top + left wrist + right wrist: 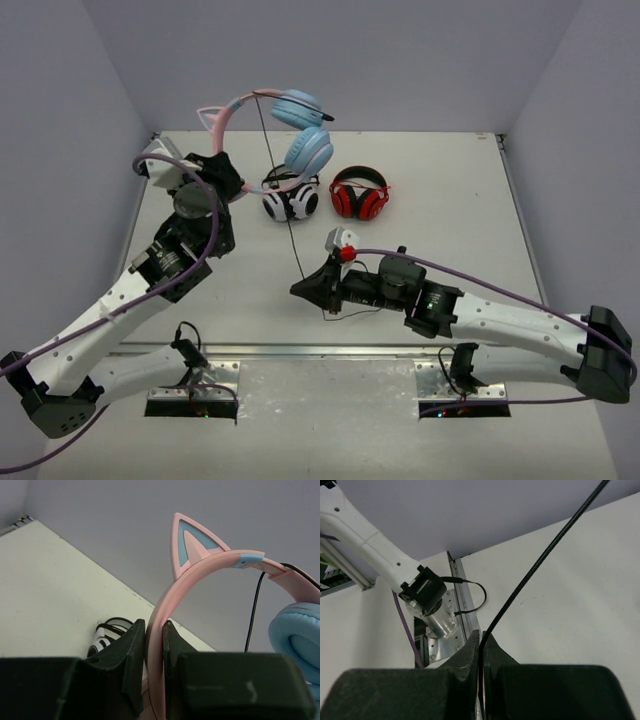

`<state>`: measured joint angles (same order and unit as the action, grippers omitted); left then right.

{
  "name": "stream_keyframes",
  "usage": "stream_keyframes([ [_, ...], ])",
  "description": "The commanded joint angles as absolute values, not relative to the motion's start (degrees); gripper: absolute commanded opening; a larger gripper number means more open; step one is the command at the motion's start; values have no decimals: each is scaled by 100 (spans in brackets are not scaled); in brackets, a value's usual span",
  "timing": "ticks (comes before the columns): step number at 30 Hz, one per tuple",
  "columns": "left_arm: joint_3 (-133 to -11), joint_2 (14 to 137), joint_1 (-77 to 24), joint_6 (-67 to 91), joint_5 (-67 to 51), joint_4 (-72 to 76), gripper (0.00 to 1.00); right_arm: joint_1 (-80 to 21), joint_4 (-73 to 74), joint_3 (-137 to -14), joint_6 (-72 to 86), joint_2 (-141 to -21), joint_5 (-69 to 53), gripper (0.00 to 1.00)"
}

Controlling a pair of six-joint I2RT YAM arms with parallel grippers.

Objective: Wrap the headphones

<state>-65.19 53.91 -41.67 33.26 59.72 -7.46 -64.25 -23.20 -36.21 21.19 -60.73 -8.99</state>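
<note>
Top external view: the left gripper (230,185) clamps the pink headband (235,110), holding the headphones (300,130) aloft at the back, just left of centre; their cable (293,240) runs taut, far to near, down to the right gripper (298,290), which pinches it.

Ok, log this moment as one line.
left tool: shut on pink headband, headphones aloft | right tool: shut on cable | cable: straight from headphones to right tool
</note>
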Motion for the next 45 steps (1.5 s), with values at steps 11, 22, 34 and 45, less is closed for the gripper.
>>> stream_keyframes([
  [11, -5450, 5660, -4017, 2146, 7120, 1150, 1, -6776, -863, -4666, 1310, -5924, -985, 1],
  [22, -4579, 5774, -4025, 1379, 5467, 898, 0, -6776, 2863, -7443, -553, -6864, -159, 1],
  [34, -3814, 5071, -4885, 1310, 4789, 203, 0, -6776, 4525, -8920, -1977, -7795, 1045, 1],
  [45, -3735, 5001, -5985, 1424, 5273, -606, 1, -6601, 3956, -8886, -3242, -7963, 2944, 1],
])
